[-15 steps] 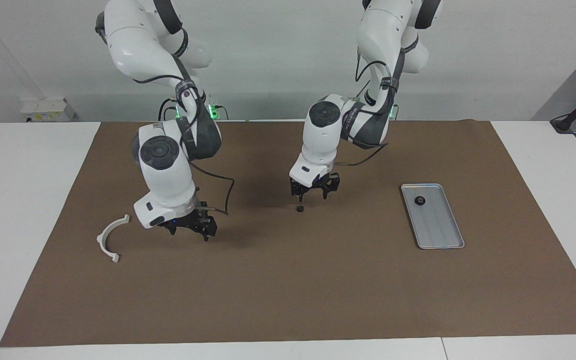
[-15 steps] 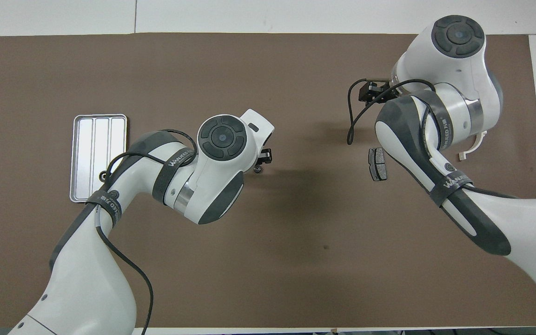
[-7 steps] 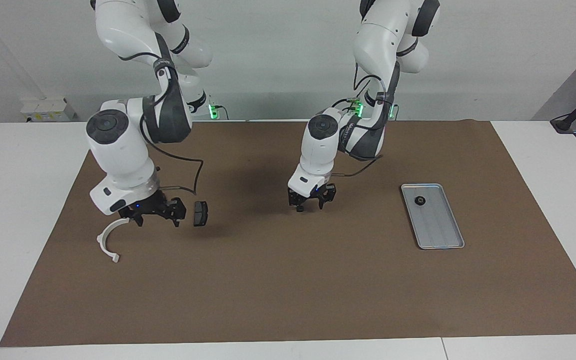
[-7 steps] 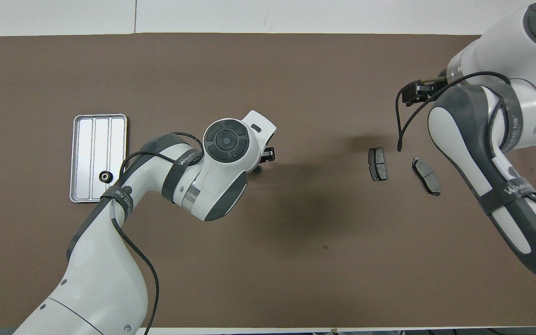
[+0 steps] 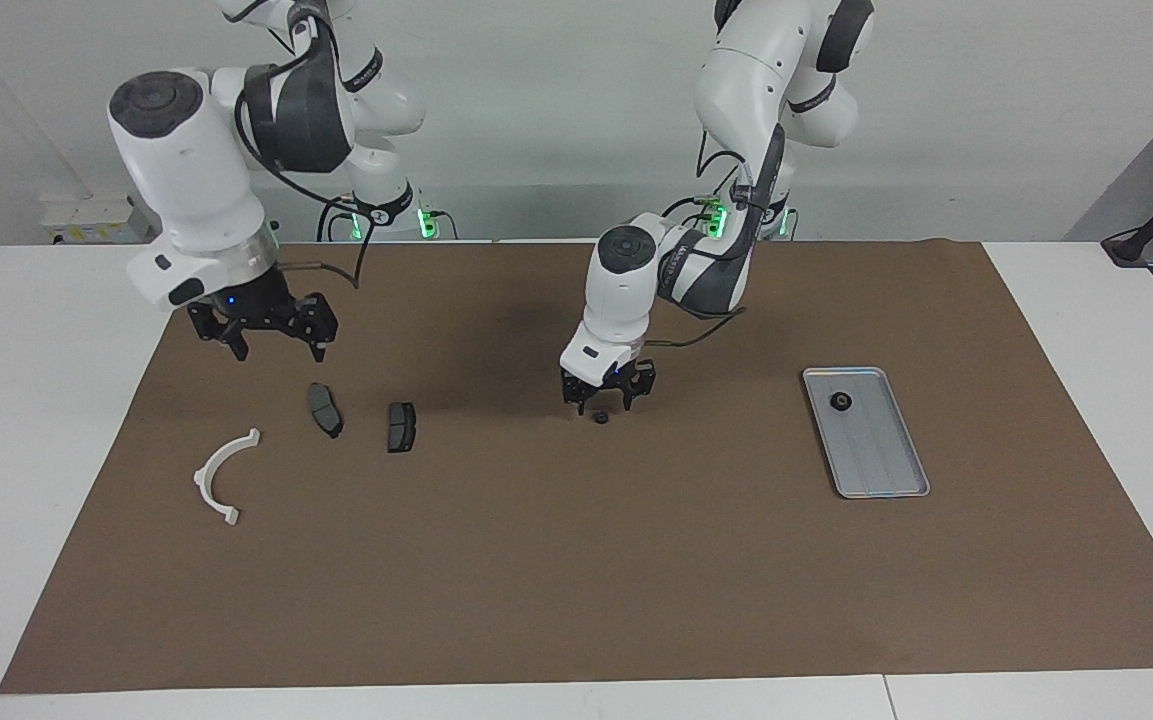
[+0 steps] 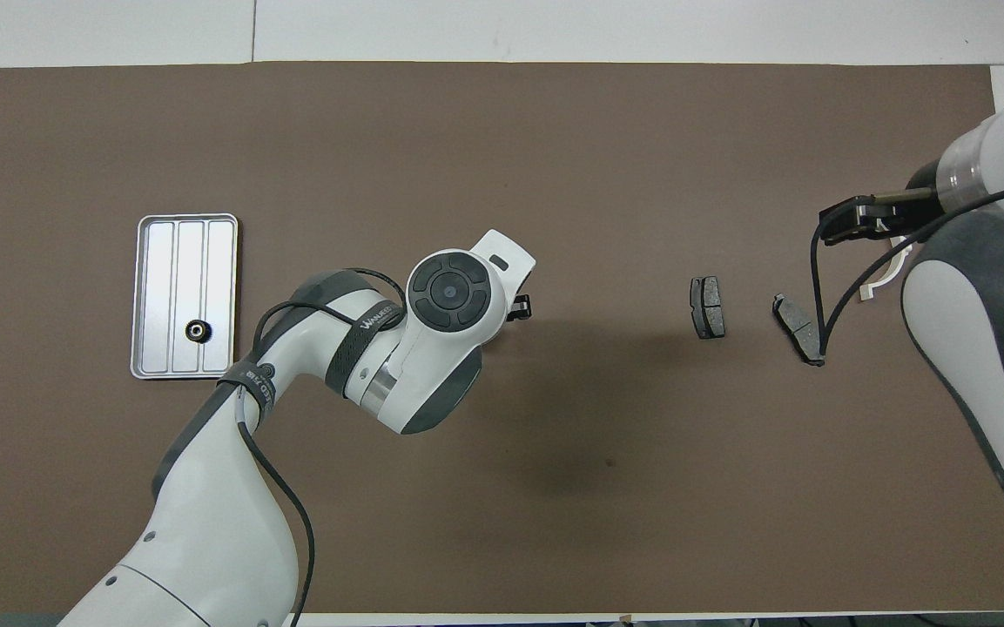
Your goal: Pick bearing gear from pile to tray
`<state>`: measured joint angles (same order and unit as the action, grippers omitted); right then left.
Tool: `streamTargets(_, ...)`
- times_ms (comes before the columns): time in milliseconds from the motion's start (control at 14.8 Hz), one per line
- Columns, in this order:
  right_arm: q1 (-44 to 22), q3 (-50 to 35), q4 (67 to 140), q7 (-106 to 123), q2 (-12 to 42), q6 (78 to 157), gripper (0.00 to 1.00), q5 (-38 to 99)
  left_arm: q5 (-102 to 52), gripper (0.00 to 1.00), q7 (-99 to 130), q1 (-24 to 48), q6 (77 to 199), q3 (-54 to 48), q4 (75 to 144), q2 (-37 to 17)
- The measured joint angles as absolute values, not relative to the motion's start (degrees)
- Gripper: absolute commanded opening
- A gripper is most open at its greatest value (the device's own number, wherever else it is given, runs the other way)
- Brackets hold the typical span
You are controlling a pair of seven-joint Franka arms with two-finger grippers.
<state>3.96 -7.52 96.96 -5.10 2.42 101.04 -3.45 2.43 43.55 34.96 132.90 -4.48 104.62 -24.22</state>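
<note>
Hovering low over the small black gear [image 5: 598,417] on the brown mat [image 5: 576,580], the left gripper [image 5: 597,400] is standing with its fingers apart, holding nothing. 1 gear [image 5: 840,402] is lying in the tray [image 5: 886,480]. The right gripper [image 5: 271,345] is hanging open above 2 grey pads [image 5: 325,410] beside the white half-ring [image 5: 221,478].

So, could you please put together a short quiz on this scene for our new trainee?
1. What lies in the tray?
2. True or false: the right gripper holds a brake pad.
3. Which gripper is over the loose gear on the mat? A: left gripper. B: right gripper.
Key: 1, one black gear; 2, false; 3, A.
</note>
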Motion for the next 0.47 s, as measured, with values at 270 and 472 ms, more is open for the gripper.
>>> streamTargets(270,0.5,-4.8,97.8,-5.1,-3.3,97.6,1.00,-1.3,2.4,0.75,43.6,35.0,134.3,-4.4,106.2,-24.2)
streamTargets(472,0.3,-4.5,97.8,-5.1,-4.2,93.9,1.00,-0.7,2.4,0.74,43.6,35.0,135.2,-4.4,106.9,-24.2)
